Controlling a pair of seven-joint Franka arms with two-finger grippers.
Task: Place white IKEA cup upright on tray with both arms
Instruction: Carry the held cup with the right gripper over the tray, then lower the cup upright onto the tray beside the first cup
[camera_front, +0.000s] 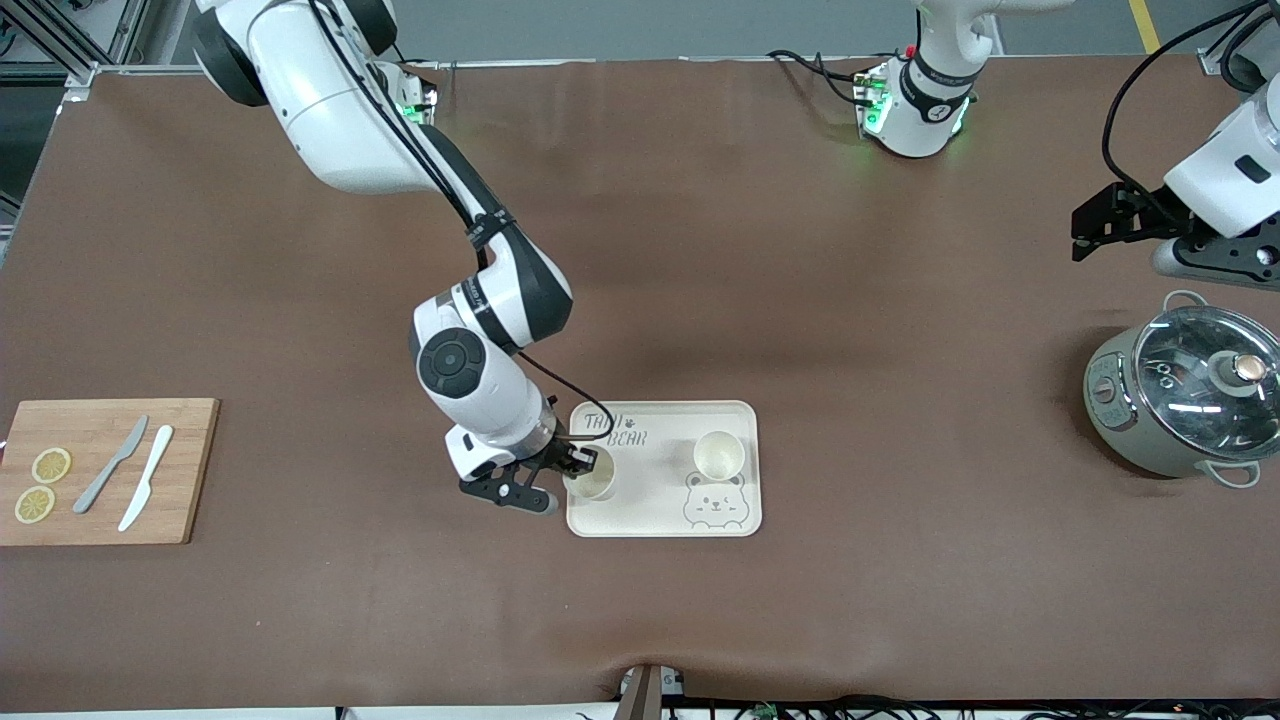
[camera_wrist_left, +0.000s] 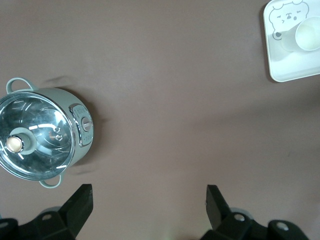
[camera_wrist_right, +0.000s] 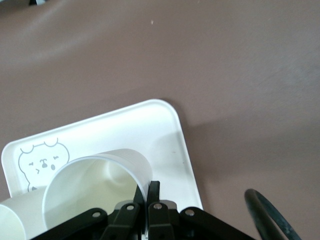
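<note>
The cream bear tray (camera_front: 660, 500) lies near the middle of the table. My right gripper (camera_front: 580, 464) is shut on the rim of a white cup (camera_front: 596, 478), mouth up, at the tray's end toward the right arm. In the right wrist view the fingers (camera_wrist_right: 154, 189) pinch the cup wall (camera_wrist_right: 95, 182) over the tray (camera_wrist_right: 160, 125). I cannot tell whether the cup rests on the tray. A second white cup (camera_front: 718, 455) stands upright on the tray, above the bear face. My left gripper (camera_front: 1095, 228) waits open and empty, up over the table near the pot, with its fingers (camera_wrist_left: 80, 205) spread wide.
A grey-green pot with a glass lid (camera_front: 1190, 395) stands toward the left arm's end of the table and also shows in the left wrist view (camera_wrist_left: 40, 135). A wooden cutting board (camera_front: 105, 470) with two lemon slices and two knives lies toward the right arm's end.
</note>
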